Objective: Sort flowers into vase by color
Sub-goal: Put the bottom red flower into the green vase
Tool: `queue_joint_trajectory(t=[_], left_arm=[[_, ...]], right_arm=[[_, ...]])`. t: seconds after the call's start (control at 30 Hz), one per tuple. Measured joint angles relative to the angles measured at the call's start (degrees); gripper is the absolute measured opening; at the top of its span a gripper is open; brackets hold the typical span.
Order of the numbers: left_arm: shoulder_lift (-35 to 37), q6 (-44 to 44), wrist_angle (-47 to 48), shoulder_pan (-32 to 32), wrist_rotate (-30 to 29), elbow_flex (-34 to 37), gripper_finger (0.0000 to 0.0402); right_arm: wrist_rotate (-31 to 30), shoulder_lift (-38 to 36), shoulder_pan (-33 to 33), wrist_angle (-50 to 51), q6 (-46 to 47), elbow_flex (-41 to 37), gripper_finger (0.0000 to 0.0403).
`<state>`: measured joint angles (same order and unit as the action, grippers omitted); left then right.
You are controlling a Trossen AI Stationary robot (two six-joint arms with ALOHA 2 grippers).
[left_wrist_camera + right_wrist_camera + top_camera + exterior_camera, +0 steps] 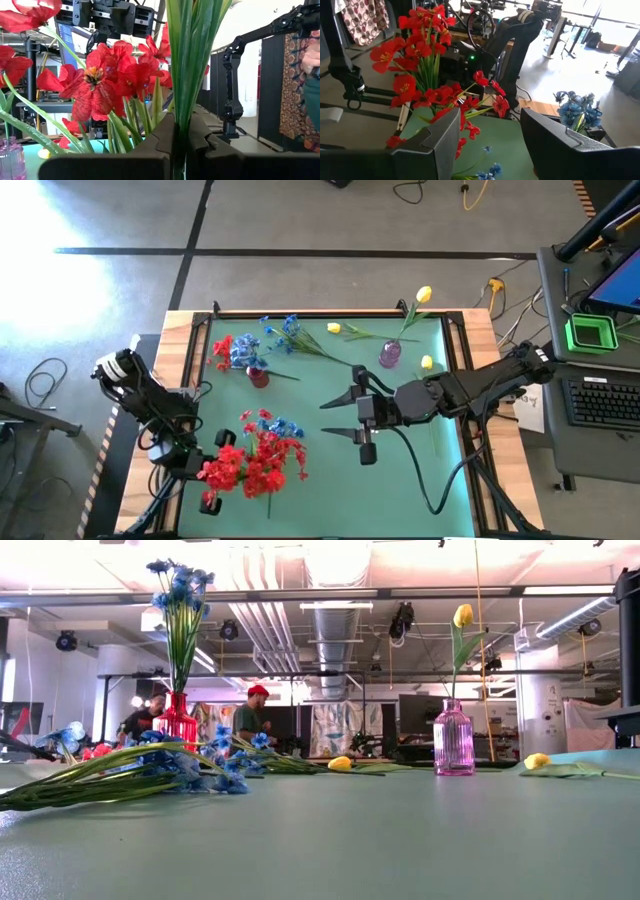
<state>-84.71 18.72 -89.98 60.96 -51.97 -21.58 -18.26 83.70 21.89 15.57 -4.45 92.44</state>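
Note:
My left gripper (220,470) is near the table's near left corner, shut on a bunch of red flowers (255,462). In the left wrist view their green stems (187,60) rise between the fingers (181,131). My right gripper (336,418) is open at mid-table, facing the red bunch (425,55) and touching nothing. A red vase (258,377) holds blue flowers (180,580). A purple vase (390,355) holds one yellow tulip (424,294). More blue flowers (290,332) and two yellow tulips (334,328) (427,362) lie flat on the mat. My left gripper pinches the red bunch by its green stems (181,112), several stems together between the two fingers. The stems run up past the fingertips and the red blooms (107,75) spread out beyond them. Whether the lower stem ends touch the table does not show.
A green mat (400,470) covers the table inside a wooden frame (180,330). A few blue blooms (287,425) lie beside the red bunch. Bare mat lies near the right gripper's near side. People (248,715) stand in the room beyond the far edge.

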Motion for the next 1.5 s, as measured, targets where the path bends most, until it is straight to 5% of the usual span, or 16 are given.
queue_joint_trajectory(t=[1.5], left_arm=[[-3.49,-7.26,0.64,-0.51,2.98,-1.78,0.0]], right_arm=[[-1.33,0.85,-0.04,-0.05,0.97,0.0,0.0201]])
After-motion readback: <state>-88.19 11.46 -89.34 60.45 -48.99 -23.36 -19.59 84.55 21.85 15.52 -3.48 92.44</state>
